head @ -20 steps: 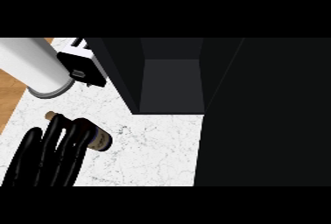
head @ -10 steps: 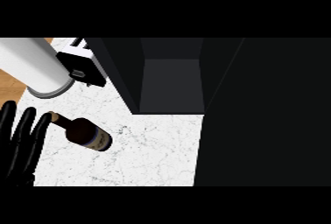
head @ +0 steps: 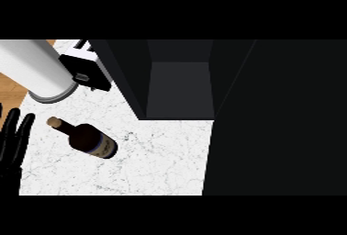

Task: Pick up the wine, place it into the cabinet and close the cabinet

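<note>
The wine bottle stands upright on the white marble counter, dark glass with a tan cork on top. My left hand shows at the view's left edge, fingers straight and open, just left of the bottle and apart from it. The dark cabinet stands open at the top middle, its grey inside empty as far as it shows. No right hand appears.
A white and grey cylinder slants in at the upper left with a black block beside it. A large dark panel fills the right side. Brown wood shows beyond the counter's left edge.
My left hand lay over the bottle a second ago; it has slid left to the view's edge, uncovering the bottle. The bottle has stayed in place.
</note>
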Available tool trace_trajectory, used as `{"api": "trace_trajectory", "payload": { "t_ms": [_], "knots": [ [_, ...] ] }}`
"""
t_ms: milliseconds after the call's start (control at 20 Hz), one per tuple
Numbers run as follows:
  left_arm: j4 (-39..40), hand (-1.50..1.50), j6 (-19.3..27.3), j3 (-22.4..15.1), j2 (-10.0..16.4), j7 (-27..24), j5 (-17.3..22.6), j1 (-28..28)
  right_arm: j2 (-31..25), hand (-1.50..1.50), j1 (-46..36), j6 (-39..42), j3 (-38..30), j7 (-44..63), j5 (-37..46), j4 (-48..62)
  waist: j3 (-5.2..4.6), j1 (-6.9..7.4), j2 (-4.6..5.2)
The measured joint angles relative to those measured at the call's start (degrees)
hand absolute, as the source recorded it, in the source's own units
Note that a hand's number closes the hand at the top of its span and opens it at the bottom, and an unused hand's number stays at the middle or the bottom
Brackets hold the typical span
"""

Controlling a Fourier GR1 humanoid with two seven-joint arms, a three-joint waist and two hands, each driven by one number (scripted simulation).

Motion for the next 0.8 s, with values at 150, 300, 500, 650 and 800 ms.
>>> {"api": "trace_trajectory", "payload": {
  "t_ms": [150, 300, 500, 650, 800],
  "knots": [
    [5.4, -1.50, -2.3, 3.4, 0.7, -3.0, 1.8, -0.5, -0.2, -1.50, -0.2, 0.0, -0.2, 0.5, 0.1, -0.3, 0.01, -0.09, 0.01],
    [8.9, -1.50, -3.8, 6.1, 2.0, -2.8, 3.2, -2.1, 0.1, -1.50, -1.3, -0.7, 0.0, 1.5, 0.5, -0.4, 0.00, -0.09, 0.02],
    [15.7, -1.50, -6.6, 7.9, 2.5, -6.2, 3.3, -2.2, 0.3, -1.50, -1.0, -0.6, 0.3, 1.4, 0.9, -0.6, 0.02, -0.15, 0.02],
    [22.1, -1.50, -9.2, 9.1, 2.8, -10.0, 3.3, -3.1, 0.2, -1.50, -1.0, -0.2, -0.2, 1.8, 0.9, -0.7, 0.02, -0.19, 0.04],
    [28.2, -1.50, -11.7, 10.2, 3.2, -12.9, 3.5, -4.0, 0.5, -1.50, -1.7, -0.3, -0.1, 1.7, 1.1, -0.5, 0.01, -0.16, 0.05]
  ]
}}
